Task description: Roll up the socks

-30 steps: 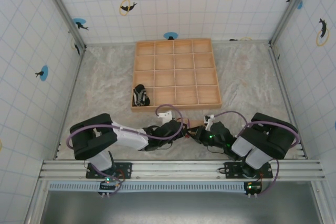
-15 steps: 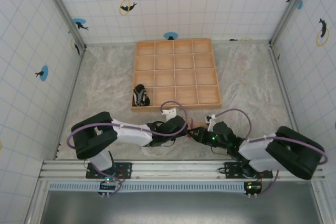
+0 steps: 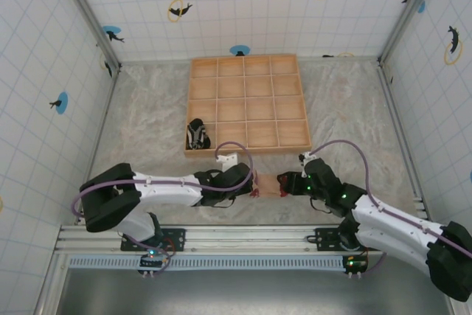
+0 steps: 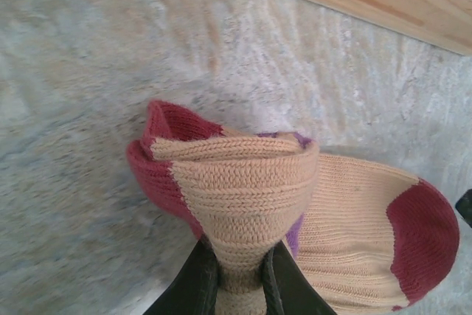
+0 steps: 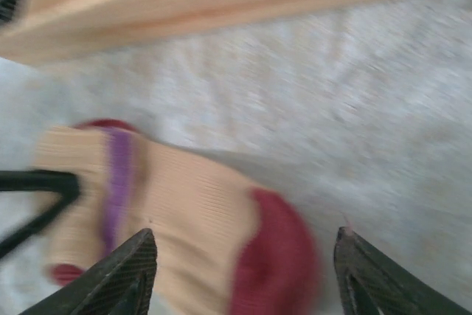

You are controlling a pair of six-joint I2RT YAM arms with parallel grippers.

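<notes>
Pinching a raised fold of the tan sock point(image 4: 354, 219), the left pincer point(image 4: 237, 271) is clamped on the knit, its dark fingers point(image 4: 193, 285) pressed in from both sides of the fabric. The right pincer point(image 5: 243, 245) stands apart, one finger on each side of the dark red toe point(image 5: 276, 263), gripping nothing. This sock lies on the desk point(image 3: 147, 130), just on the near side of the wooden tray point(image 3: 249, 150). The striped sock point(image 3: 196, 135) sits in the tray's near-left compartment.
</notes>
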